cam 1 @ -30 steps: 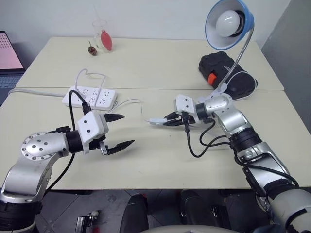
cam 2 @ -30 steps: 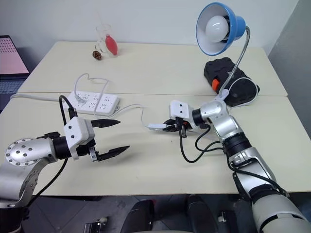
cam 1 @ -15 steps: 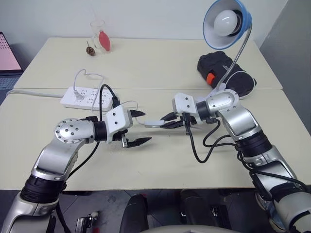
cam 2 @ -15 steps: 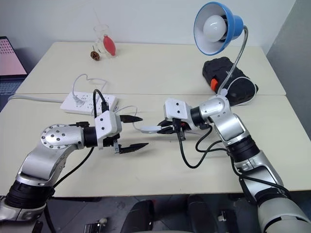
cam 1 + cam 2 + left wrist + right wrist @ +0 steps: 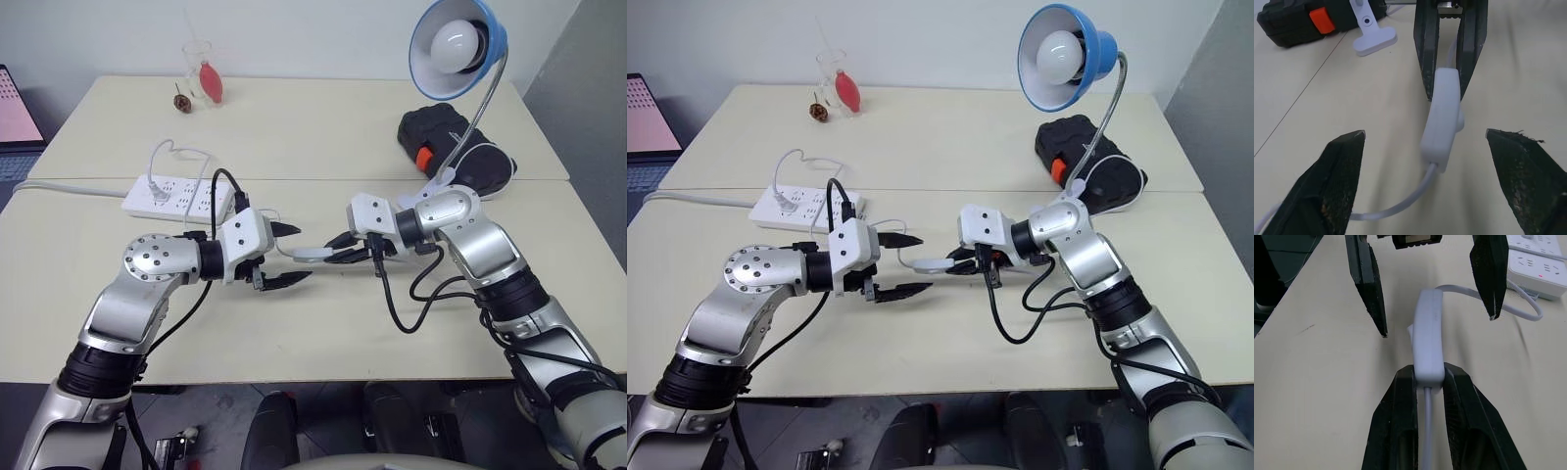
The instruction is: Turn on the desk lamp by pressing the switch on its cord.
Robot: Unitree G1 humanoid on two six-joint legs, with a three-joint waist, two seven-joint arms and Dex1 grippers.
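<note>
Item: the switch [image 5: 1442, 115], pinched at one end by my right gripper [image 5: 1427, 382] and held well above the table [image 5: 323, 127]. My left gripper [image 5: 291, 255] has swung in from the left; its fingers, apart but narrowing, now flank the free end. Desk lamp [image 5: 458, 44] bulb looks unlit. I judge the press imminent.

You've got two cream tabletops [image 5: 323, 127] pushed together against a plain white wall [image 5: 294, 34], grey panel [image 5: 588, 88] at right, dark floor [image 5: 196, 421] below the front edge.
</note>
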